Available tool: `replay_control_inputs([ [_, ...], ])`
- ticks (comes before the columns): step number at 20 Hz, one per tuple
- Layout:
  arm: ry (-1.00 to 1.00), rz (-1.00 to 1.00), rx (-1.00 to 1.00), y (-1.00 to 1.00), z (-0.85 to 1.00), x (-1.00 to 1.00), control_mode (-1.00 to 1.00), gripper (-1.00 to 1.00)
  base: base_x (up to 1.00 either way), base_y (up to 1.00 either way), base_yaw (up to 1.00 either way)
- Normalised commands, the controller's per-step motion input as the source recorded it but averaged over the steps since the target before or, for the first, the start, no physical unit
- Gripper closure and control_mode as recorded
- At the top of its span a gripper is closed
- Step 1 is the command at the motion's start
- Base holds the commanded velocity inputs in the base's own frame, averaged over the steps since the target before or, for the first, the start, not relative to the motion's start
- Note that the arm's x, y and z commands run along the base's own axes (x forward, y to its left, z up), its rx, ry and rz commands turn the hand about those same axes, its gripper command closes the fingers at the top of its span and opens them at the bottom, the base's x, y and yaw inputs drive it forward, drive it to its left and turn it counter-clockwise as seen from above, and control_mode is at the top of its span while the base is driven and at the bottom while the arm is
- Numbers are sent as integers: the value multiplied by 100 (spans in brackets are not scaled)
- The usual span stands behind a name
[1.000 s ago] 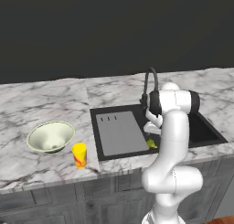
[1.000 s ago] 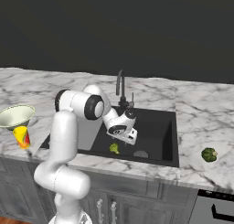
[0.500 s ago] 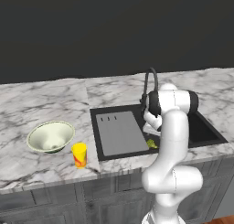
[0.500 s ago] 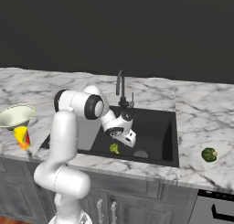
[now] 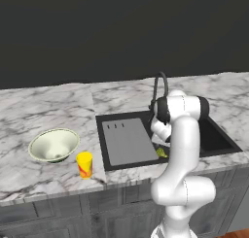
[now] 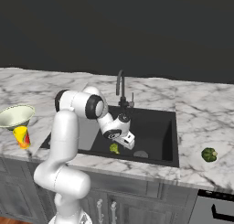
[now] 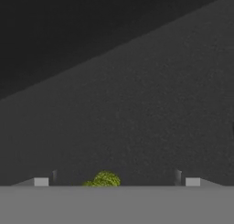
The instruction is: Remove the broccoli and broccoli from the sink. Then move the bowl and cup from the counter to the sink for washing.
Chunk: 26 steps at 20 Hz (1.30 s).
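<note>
The gripper (image 6: 129,142) hangs low inside the sink (image 6: 157,131), jaws spread wide and holding nothing. A yellowish-green broccoli (image 6: 114,148) lies on the basin floor just beside it, apparently between the jaws, though the hand view barely shows it. The darker broccoli (image 6: 209,154) rests on the surface to the right. Cup (image 5: 84,164) and bowl (image 5: 54,144) stand left of the sink.

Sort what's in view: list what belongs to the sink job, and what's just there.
Job:
sink
yellowish floret, in the sink
darker floret, on the counter
bowl
cup
gripper, open

Just there:
tap
cabinet fronts
</note>
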Motion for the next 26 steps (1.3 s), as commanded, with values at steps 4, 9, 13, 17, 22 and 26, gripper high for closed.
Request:
replay_control_inputs([
  [4, 12, 0, 0, 0, -7, -2, -100, -100, 0, 0, 0],
  [9, 13, 0, 0, 0, -1, 0, -100, -100, 0, 0, 0],
  [13, 12, 0, 0, 1, 0, 0, -100, -100, 0, 0, 0],
  [17, 10, 0, 2, 2, 0, 0, -100, -100, 0, 0, 0],
  [22, 11, 0, 3, 0, 2, -1, -100, -100, 0, 0, 0],
  [26, 11, 0, 3, 0, 3, -6, -100, -100, 0, 0, 0],
])
